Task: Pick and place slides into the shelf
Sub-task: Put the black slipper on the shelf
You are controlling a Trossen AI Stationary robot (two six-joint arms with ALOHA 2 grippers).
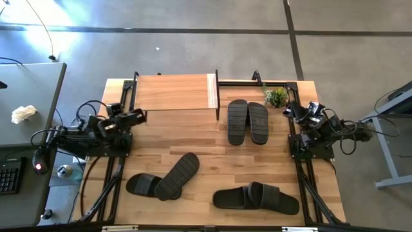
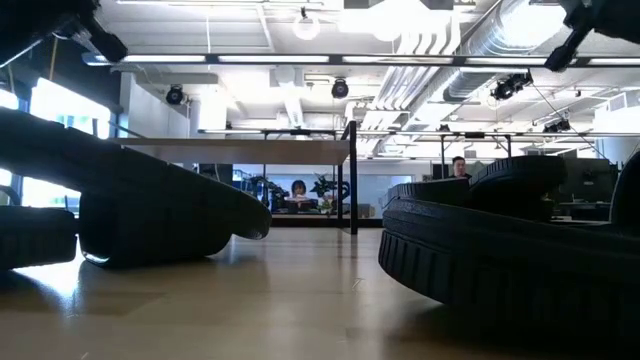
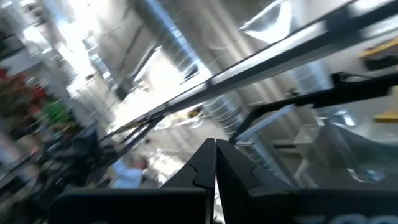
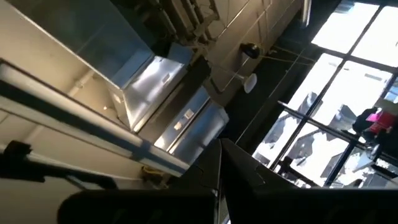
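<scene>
Three pairs of black slides lie on the wooden table. One pair (image 1: 247, 121) lies side by side, soles up, in the middle toward the far edge. At the near left, one slide (image 1: 177, 175) leans sole up across its mate (image 1: 143, 185). A third pair (image 1: 257, 196) overlaps at the near right. The shelf (image 1: 174, 92), a light wood board on a black frame, stands at the far left. My left gripper (image 1: 141, 116) is pulled back at the table's left edge and my right gripper (image 1: 288, 111) at its right edge. Both are shut on nothing and tipped upward toward the ceiling (image 3: 215, 163) (image 4: 221, 171).
A small green plant (image 1: 275, 96) stands at the far right corner near my right arm. A grey desk (image 1: 26, 103) with crumpled paper and a keyboard adjoins the table's left side. In the low view, slides (image 2: 150, 205) (image 2: 500, 245) fill the foreground, with the shelf (image 2: 240, 150) behind them.
</scene>
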